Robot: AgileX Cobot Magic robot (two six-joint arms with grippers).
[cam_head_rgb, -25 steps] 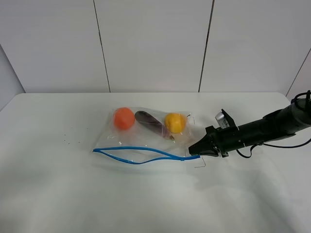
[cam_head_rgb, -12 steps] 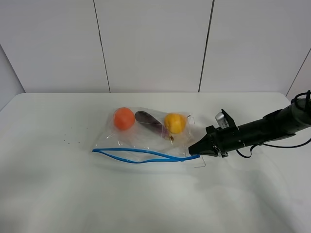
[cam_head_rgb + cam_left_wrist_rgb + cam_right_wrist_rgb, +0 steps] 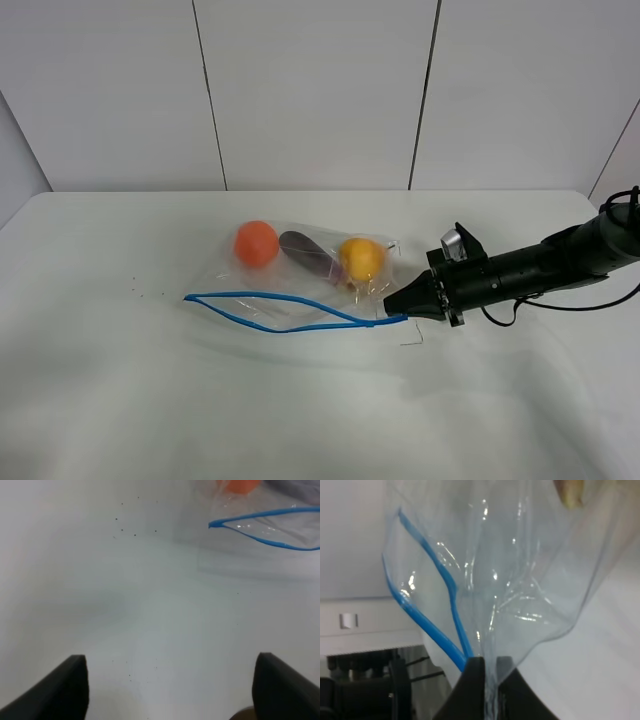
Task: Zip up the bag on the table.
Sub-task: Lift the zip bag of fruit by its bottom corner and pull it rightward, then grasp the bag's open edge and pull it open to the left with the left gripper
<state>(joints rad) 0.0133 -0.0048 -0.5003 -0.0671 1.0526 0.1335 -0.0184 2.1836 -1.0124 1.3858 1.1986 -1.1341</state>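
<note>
The clear bag (image 3: 300,282) lies mid-table (image 3: 300,420) with an orange (image 3: 255,243), a purple eggplant (image 3: 308,255) and a yellow fruit (image 3: 361,258) inside. Its blue zipper strip (image 3: 270,310) runs along the near edge and gapes open in a loop. My right gripper (image 3: 398,305) is shut on the bag's right end, where the strip ends. The right wrist view shows the plastic (image 3: 520,570) and blue strip (image 3: 435,610) pinched in that gripper (image 3: 489,680). My left gripper (image 3: 170,690) is open over bare table, well short of the bag's left corner (image 3: 265,530).
A few tiny dark specks (image 3: 140,292) dot the table left of the bag. White wall panels (image 3: 300,90) rise behind the table's far edge. The right arm (image 3: 540,265) reaches in from the right, low over the table.
The right gripper has lifted slightly with the bag's right end. The blue strip's loop has spread wider and its left tip has shifted a little left.
</note>
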